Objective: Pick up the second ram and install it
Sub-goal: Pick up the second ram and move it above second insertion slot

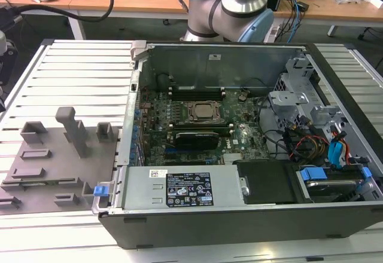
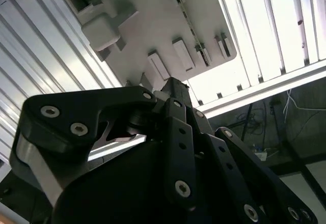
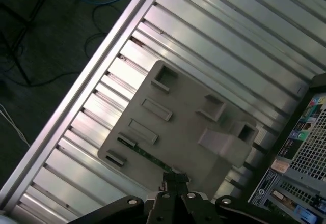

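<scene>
The second ram is a narrow green stick lying in a slot of the grey fixture plate, near the plate's edge. In the exterior view that ram shows as a thin dark line on the same plate, at the exterior view's left. My gripper hangs well above the plate, away from the stick, at the exterior view's left edge. Its fingertips meet with nothing between them. The second wrist view looks past the gripper linkage to the plate below.
The open computer case lies at the exterior view's right, with the CPU socket and black memory slots inside. A tall grey post stands on the fixture plate. The ribbed aluminium table extends around both.
</scene>
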You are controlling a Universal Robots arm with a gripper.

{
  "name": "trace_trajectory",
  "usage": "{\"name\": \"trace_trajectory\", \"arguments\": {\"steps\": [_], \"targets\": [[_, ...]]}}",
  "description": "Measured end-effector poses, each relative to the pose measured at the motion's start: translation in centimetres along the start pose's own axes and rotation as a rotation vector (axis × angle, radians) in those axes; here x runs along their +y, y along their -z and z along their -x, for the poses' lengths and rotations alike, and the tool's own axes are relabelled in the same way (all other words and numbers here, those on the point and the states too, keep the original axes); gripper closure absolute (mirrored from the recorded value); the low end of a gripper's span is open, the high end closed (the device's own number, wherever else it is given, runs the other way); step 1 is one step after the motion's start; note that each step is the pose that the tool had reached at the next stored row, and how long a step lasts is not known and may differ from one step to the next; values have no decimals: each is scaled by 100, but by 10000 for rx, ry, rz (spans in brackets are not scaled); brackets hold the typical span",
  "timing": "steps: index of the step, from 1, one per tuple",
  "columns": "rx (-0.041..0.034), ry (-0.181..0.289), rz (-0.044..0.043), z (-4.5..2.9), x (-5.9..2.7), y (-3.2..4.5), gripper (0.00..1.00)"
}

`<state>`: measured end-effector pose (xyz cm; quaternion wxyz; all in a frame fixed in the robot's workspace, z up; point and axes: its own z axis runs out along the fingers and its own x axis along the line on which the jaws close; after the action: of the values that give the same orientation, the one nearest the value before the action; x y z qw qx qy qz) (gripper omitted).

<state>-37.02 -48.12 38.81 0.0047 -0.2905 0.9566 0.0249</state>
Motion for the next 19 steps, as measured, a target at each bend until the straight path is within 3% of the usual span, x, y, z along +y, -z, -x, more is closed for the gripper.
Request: {"name": "trace_trajectory", "arguments": {"steps": [7, 19], "targets": [[27, 602, 14, 0, 0, 0, 89], [94, 2080, 48, 0, 0, 0, 89]]}}
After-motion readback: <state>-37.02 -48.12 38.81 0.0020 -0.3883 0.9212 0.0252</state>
